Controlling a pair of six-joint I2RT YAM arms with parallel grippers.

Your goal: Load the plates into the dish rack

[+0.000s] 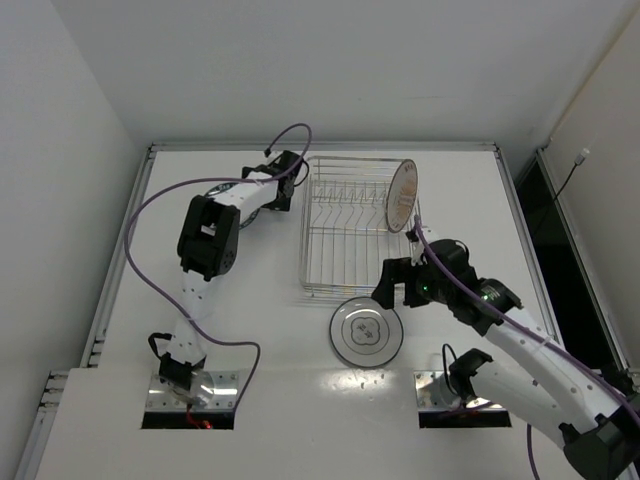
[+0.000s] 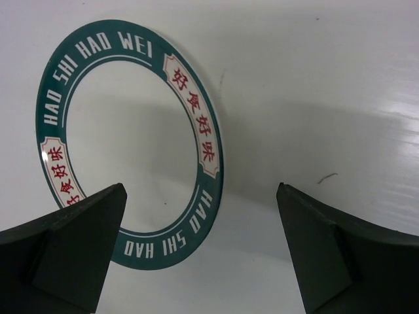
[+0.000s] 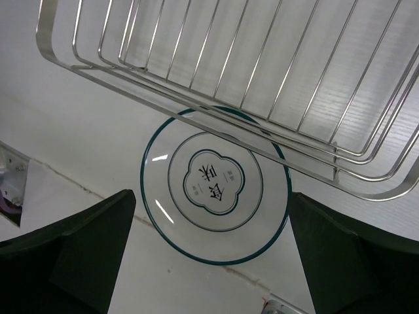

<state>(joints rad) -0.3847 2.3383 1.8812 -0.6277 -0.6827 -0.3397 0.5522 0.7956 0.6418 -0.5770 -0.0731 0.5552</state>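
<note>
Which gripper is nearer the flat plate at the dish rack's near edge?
Right. The right gripper hovers just past the far-right edge of the plate; the left gripper is by the far-left corner of the dish rack.

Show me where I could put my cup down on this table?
Bare table: the near-left patch between the left arm, the dish rack and the green-rimmed plate; also the strip right of the rack. Crowded: the rack's near right corner, where the right gripper hovers open.
</note>
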